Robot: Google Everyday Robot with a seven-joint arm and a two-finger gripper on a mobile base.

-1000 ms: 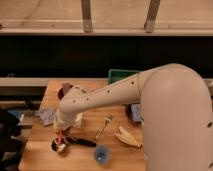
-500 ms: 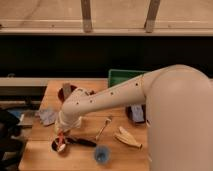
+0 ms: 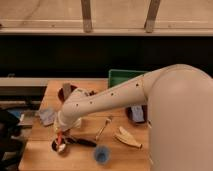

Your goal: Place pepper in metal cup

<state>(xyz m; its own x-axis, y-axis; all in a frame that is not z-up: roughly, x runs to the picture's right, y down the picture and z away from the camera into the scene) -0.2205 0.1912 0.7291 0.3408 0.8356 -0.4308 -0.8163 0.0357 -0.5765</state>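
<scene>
My gripper [image 3: 61,131] is at the table's front left, at the end of the white arm that reaches in from the right. It is shut on the pepper [image 3: 59,137], a slim orange-red sliver hanging down from the fingers. Directly below it stands the metal cup [image 3: 58,146], small with a dark inside. The pepper's lower tip reaches the cup's rim. Something pale shows inside the cup. The arm hides the table behind the gripper.
On the wooden table [image 3: 45,155] lie a dark utensil [image 3: 82,142], a metal fork [image 3: 104,127], a pale yellow peel [image 3: 128,137] and a blue cup [image 3: 101,154]. A blue cloth [image 3: 47,116], brown bowl [image 3: 67,90], green tray [image 3: 122,77] and dark bowl [image 3: 136,114] sit farther back.
</scene>
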